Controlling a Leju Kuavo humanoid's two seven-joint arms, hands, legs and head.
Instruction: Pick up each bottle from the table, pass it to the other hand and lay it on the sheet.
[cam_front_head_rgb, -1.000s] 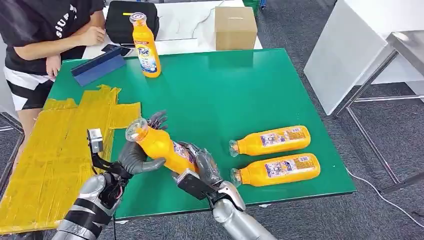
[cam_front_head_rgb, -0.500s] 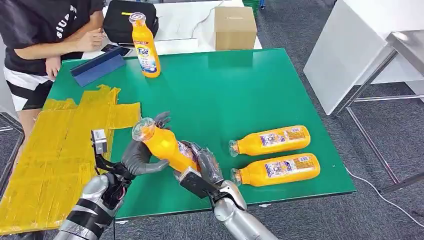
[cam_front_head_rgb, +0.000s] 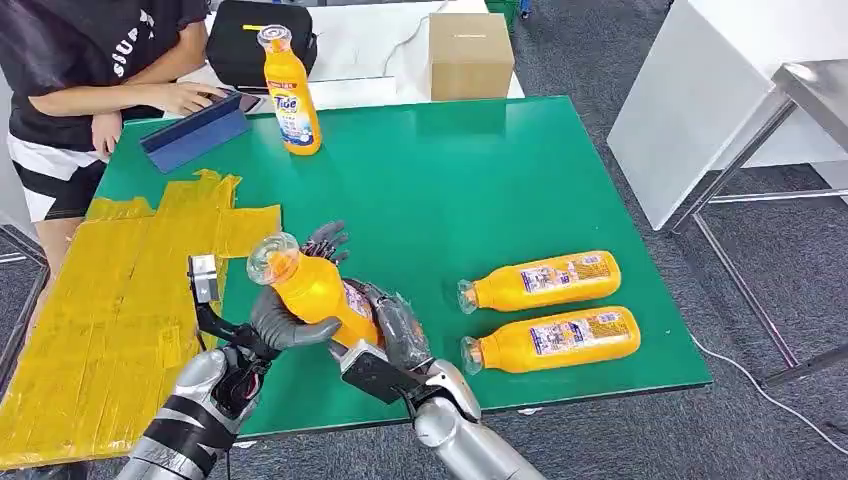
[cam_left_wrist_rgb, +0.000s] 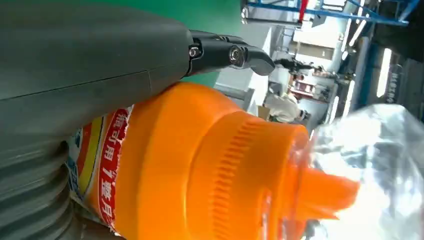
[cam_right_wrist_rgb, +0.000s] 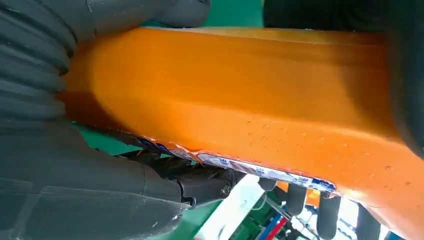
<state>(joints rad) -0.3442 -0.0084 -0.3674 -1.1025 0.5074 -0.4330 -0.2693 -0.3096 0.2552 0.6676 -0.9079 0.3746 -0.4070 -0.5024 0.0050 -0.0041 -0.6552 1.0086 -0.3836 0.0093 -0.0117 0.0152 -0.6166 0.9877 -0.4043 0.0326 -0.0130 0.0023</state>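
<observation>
An orange bottle (cam_front_head_rgb: 315, 290) with a clear cap hangs tilted above the green table (cam_front_head_rgb: 450, 180), cap toward the yellow sheet (cam_front_head_rgb: 110, 300). My left hand (cam_front_head_rgb: 285, 325) is open around its upper body just below the neck, thumb across the front. My right hand (cam_front_head_rgb: 395, 335) grips the lower, labelled part. The left wrist view shows the bottle (cam_left_wrist_rgb: 200, 165) under the thumb (cam_left_wrist_rgb: 90, 50). In the right wrist view the bottle (cam_right_wrist_rgb: 250, 95) lies between thumb (cam_right_wrist_rgb: 75, 200) and fingers. Two more orange bottles (cam_front_head_rgb: 545, 281) (cam_front_head_rgb: 555, 339) lie on the table to the right. A further one (cam_front_head_rgb: 290, 95) stands upright at the back.
A person (cam_front_head_rgb: 80, 60) stands at the table's far left corner with a hand on a blue tablet case (cam_front_head_rgb: 195, 130). A cardboard box (cam_front_head_rgb: 470, 55) and a black bag (cam_front_head_rgb: 245, 40) sit behind the table. A white table (cam_front_head_rgb: 700, 100) stands to the right.
The held bottle and the right hand have shifted slightly left, toward the sheet. The person's hand has reached onto the blue case.
</observation>
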